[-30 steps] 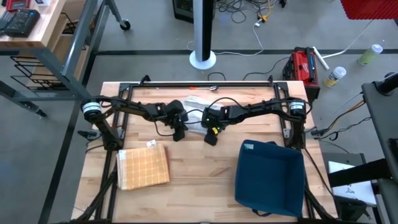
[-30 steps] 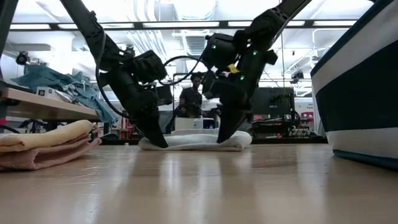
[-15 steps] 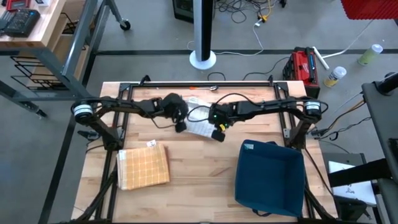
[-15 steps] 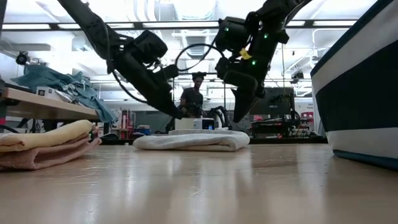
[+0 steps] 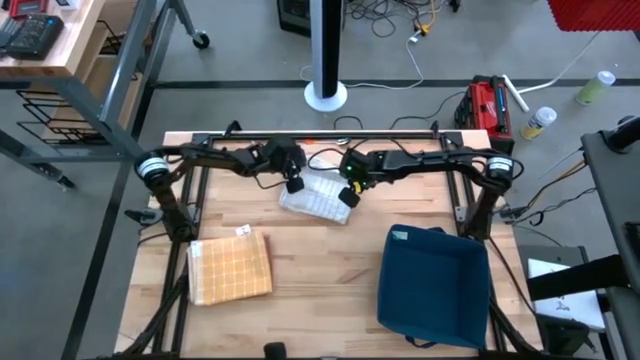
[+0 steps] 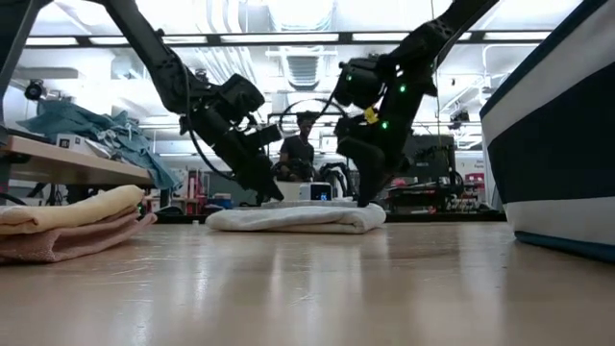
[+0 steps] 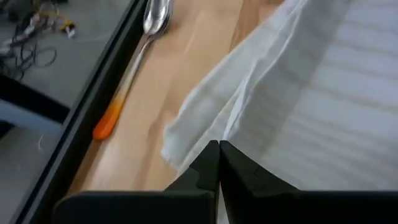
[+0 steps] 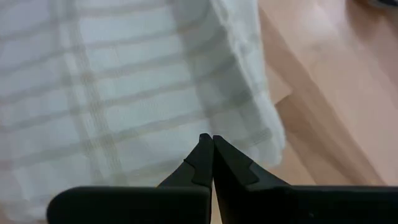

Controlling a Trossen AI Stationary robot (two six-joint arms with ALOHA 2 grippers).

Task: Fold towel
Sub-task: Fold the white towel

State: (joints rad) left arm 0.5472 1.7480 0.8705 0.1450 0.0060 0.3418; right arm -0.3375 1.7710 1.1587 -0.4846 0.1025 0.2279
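Both pincers farther back now, left pincer and right pincer pressed together, above white towel.

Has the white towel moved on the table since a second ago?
Yes. In the high view the white towel now lies spread slightly farther left, where earlier it was mostly hidden under both hands.

grey concrete floor surrounds the wooden table. a white pole on a round base stands at 12 o'clock, a red toolbox at 2 o'clock, a wooden bench at 10 o'clock. ceiling strip lights glow; a person stands behind.
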